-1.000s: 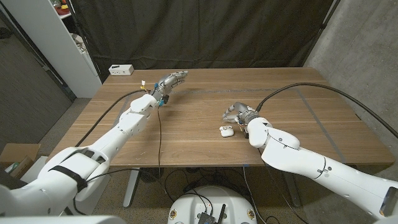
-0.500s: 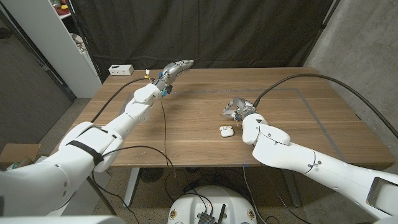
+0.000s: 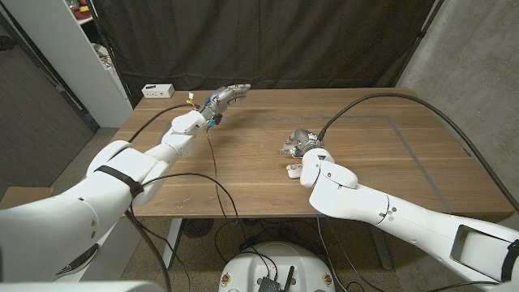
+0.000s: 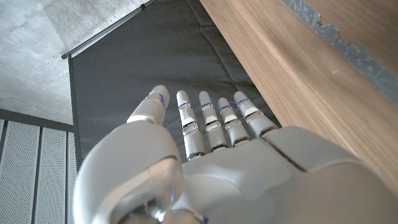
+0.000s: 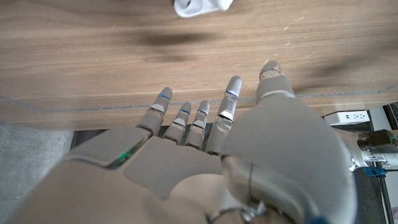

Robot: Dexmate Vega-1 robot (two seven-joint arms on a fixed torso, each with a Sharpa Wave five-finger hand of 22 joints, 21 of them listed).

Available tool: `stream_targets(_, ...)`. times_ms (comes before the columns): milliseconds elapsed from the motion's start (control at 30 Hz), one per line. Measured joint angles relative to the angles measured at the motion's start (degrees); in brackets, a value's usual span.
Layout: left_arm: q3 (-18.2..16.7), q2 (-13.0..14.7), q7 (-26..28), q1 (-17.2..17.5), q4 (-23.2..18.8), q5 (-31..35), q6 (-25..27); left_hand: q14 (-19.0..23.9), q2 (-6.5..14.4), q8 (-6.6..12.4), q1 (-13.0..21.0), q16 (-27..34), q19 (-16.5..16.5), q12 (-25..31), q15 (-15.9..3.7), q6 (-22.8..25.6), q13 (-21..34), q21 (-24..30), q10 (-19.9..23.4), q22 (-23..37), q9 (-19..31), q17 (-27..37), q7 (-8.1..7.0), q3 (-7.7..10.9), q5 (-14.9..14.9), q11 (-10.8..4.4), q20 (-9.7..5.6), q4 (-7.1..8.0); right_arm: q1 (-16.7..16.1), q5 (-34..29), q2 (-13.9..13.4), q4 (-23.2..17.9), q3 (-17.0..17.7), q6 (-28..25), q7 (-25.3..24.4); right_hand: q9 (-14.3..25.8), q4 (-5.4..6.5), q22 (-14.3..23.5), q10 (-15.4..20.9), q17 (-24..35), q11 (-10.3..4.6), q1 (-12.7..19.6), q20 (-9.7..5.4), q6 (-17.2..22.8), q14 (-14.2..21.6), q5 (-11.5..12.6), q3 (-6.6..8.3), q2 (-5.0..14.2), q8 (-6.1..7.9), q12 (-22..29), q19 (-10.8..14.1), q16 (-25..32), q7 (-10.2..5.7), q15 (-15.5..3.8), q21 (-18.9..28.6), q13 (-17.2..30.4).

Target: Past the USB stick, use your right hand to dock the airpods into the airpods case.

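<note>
Over the last second the right hand (image 3: 298,144) has drifted left above the white airpods case (image 3: 293,169) on the table (image 3: 243,174), open and empty, while the left hand (image 3: 225,97), also open, has stayed at the far edge.

The right hand (image 5: 205,155) shows from behind, its fingers (image 5: 227,115) straight, slightly apart and holding nothing, reaching over the wooden table (image 5: 93,62). Beyond the fingertips lies the white airpods case (image 5: 200,6) (cut by the frame edge), apart from them.
</note>
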Motion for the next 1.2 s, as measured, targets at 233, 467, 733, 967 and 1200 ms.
stream_targets(233, -0.1, 0.0, -1.4, -0.4, 1.2, -0.2, 0.0, 0.0, 0.0, 0.0, 0.0, 0.0, 0.0, 0.0, 0.0, 0.0, 0.0, 0.0, 0.0, 0.0, 0.0, 0.0, 0.0, 0.0, 0.0, 0.0, 0.0, 0.0, -4.6, -11.3, 5.6, 3.2, 1.3, -0.7, 10.3, 0.5, 0.0, 0.0, -0.8, 0.0, 0.47, 0.2, 0.71, -2.0, -0.6, 0.0, 0.0, -0.2, -0.45, 0.0, -0.7, -0.4, 0.54, 0.05, 0.0, 0.0)
stream_targets(467, 0.1, -0.4, -1.5, -0.9, 2.0, 0.0, 1.8, 0.0, 0.0, 0.0, 0.0, 0.0, 0.0, 0.0, 0.0, 0.0, 0.0, 0.0, 0.0, 0.0, 0.0, 0.0, 0.0, 0.0, 0.0, 0.0, -0.01, 0.0, -9.4, -23.4, 9.3, 4.8, 3.2, -0.6, 14.5, 1.1, -0.24, 0.0, -1.7, 0.0, 0.72, -0.1, 0.71, -7.7, -0.6, 0.5, 0.25, -0.5, -1.89, -0.3, -0.7, -0.4, 0.01, 0.05, 0.0, -0.3)
stream_targets(733, 0.4, -0.9, -1.2, -1.3, 2.4, 0.3, 3.0, 0.0, 0.0, 0.0, 0.0, 0.0, 0.0, 0.0, 0.0, 0.0, 0.0, 0.0, 0.0, 0.0, 0.0, 0.0, 0.0, 0.0, 0.0, -0.01, -0.01, 0.0, -17.1, -26.6, 9.2, 4.2, 7.5, 6.5, 7.6, 0.6, -0.88, 0.0, -7.0, 0.3, -0.94, 0.4, 0.01, -14.0, -4.2, 0.4, 0.89, -0.04, -1.98, -0.9, -1.3, -1.3, -5.21, 0.25, 0.0, -0.4)
stream_targets(967, 0.4, -1.0, -1.2, -1.4, 2.4, 0.4, 3.0, 0.0, 0.0, 0.0, 0.0, 0.0, 0.0, 0.0, 0.0, 0.0, 0.0, 0.0, 0.0, 0.0, 0.0, 0.0, 0.0, 0.0, 0.0, -0.01, -0.01, 0.0, -19.0, -26.0, 7.6, 3.7, 8.0, 9.6, 1.6, 1.3, -1.34, 0.0, -7.4, 0.6, -0.4, 0.9, 0.19, -7.3, -5.2, 0.9, 1.36, -0.57, 1.56, -0.9, -1.8, -1.3, -2.46, 0.3, 0.0, -0.5)
stream_targets(1200, 0.6, -1.0, -1.0, -1.5, 2.5, 0.6, 3.6, 0.0, 0.0, 0.0, 0.0, 0.0, 0.0, 0.0, 0.0, 0.0, 0.0, 0.0, 0.0, 0.0, 0.0, 0.0, 0.0, 0.0, 0.0, -0.01, -0.01, 0.0, -18.9, -23.4, 7.1, 3.7, 7.4, 9.4, -2.7, 1.6, -1.58, 0.0, -7.3, 0.6, -0.35, 1.3, -0.33, -6.7, -5.2, 0.9, 1.6, -1.02, 1.99, -0.5, -2.0, -1.3, -2.65, 0.3, 0.0, -0.5)
